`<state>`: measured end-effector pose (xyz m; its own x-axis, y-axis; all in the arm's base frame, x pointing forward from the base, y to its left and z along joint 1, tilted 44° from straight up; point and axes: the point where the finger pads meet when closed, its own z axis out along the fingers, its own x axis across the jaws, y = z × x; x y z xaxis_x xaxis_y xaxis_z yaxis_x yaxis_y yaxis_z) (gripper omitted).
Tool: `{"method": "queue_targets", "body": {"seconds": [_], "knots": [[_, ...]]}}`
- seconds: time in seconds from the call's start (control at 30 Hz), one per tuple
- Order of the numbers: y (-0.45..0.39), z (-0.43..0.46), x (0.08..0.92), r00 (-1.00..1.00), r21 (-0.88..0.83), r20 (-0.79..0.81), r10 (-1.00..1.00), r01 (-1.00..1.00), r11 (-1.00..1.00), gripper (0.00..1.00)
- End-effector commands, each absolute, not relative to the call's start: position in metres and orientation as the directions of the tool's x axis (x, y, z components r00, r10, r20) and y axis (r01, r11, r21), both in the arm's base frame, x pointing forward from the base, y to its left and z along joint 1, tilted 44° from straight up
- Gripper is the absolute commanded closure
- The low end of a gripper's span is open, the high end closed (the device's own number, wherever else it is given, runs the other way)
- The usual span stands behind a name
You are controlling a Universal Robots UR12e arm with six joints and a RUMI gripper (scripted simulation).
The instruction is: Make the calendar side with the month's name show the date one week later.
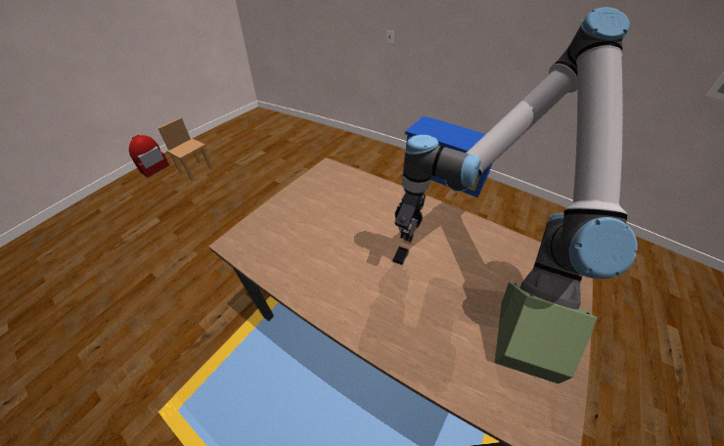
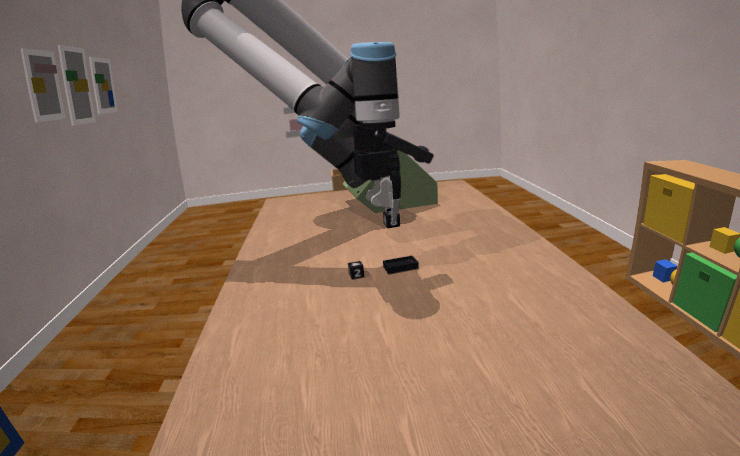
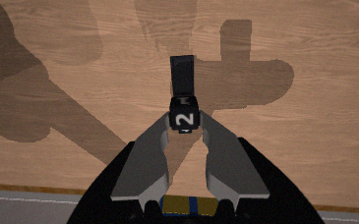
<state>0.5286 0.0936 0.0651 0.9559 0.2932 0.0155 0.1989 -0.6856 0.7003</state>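
Note:
My gripper (image 1: 407,235) (image 2: 391,218) (image 3: 184,112) is shut on a black cube (image 2: 387,222) (image 3: 178,109), held in the air above the table. In the wrist view this cube shows a white 2 turned on its side, and part of another mark on the face toward the tray. The small black tray (image 1: 400,255) (image 2: 400,265) (image 3: 182,76) lies on the table with no cube visible in it. A second black cube (image 2: 356,270) stands on the table beside the tray, with an upright 2 facing the exterior camera. It is mostly hidden in the wrist view. The month's name is not readable.
The wooden table (image 1: 298,221) (image 2: 361,368) carries the green arm base (image 1: 548,337) (image 2: 418,184) at its far end in the exterior view. A blue cabinet (image 1: 448,132) stands behind the table in the top view. A shelf with coloured bins (image 2: 670,209) stands at the right.

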Motion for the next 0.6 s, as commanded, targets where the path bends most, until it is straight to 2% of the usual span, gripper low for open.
{"method": "queue_targets", "body": {"seconds": [0.0,0.33,0.57], "knots": [[0.0952,0.0667,0.5285,0.956,0.700,0.016,0.293,0.198,-0.686,0.90],[0.0957,0.0661,0.5283,0.954,0.700,0.009,0.299,0.208,-0.683,0.90],[0.1014,0.0599,0.5272,0.929,0.697,-0.061,0.366,0.302,-0.650,0.90]]}}
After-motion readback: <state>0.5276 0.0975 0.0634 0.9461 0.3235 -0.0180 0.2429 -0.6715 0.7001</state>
